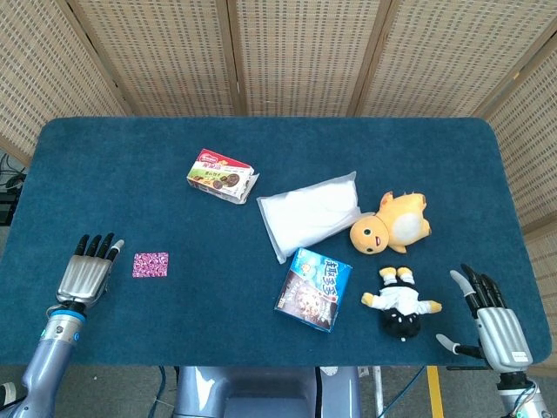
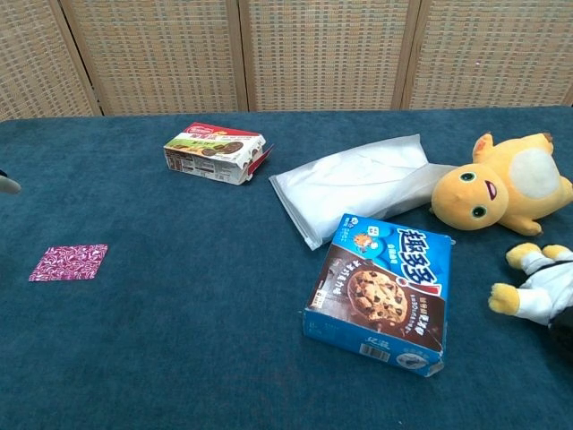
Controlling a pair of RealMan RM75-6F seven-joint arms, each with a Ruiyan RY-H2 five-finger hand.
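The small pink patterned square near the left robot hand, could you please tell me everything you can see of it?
The pink patterned square is a small, flat, thin piece, magenta with a fine pale print; whether it is cloth, paper or foil cannot be told. It lies flat on the dark blue table cover, alone, with nothing touching it. The left robot hand hovers just beside it, fingers apart, apart from it.

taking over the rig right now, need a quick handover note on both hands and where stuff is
Left hand: holds nothing, fingers apart, just left of the small pink patterned square, not touching it.
Right hand: holds nothing, fingers apart, at the table's near right corner, nearest the black-and-white plush doll.
Square lies flat on the blue table, apart from the other items.
Done: nothing picked up.
Left: the square is not yet touched or gripped.
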